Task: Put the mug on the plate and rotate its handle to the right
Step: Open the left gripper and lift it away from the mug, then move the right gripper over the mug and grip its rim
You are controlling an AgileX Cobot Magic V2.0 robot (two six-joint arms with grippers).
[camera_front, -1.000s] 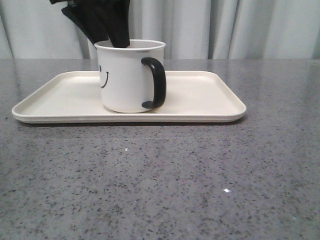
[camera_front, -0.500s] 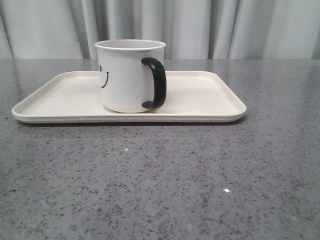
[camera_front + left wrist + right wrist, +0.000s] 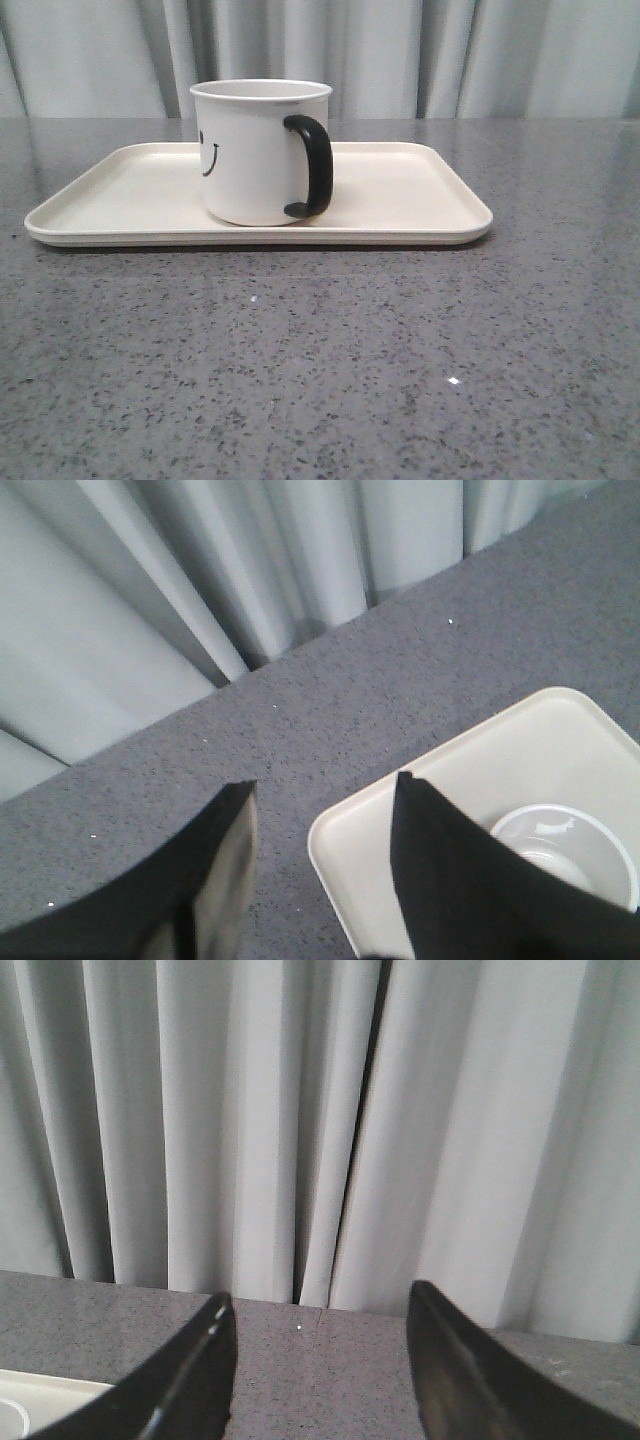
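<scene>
Mug (image 3: pixel 255 155), white enamel with a black smiley on its side, we recorded upright about midway along the plate (image 3: pixel 400 195), its base wholly inside the low rim. Nearest us in the front view lay the speckled grey table (image 3: pixel 320 360), then the cream plate with its long axis running left to right, then the mug, and last the pale curtain (image 3: pixel 400 55). We noted the handle (image 3: pixel 312 167), a glossy black loop, projecting to the right and angled somewhat toward the camera, so we judged both parts of the task essentially met, with at most a small further turn to bring the loop squarely rightward. Neither arm appeared in the front view. Left gripper (image 3: pixel 320 830): fingers set wide apart, empty, raised above the plate's corner with the mug's open rim just beside one finger; this was clearly the nearer arm for any final correction. Right gripper (image 3: pixel 320 1360): likewise spread wide and empty, facing the curtain, with only a sliver of the plate in view and well apart from the mug.
</scene>
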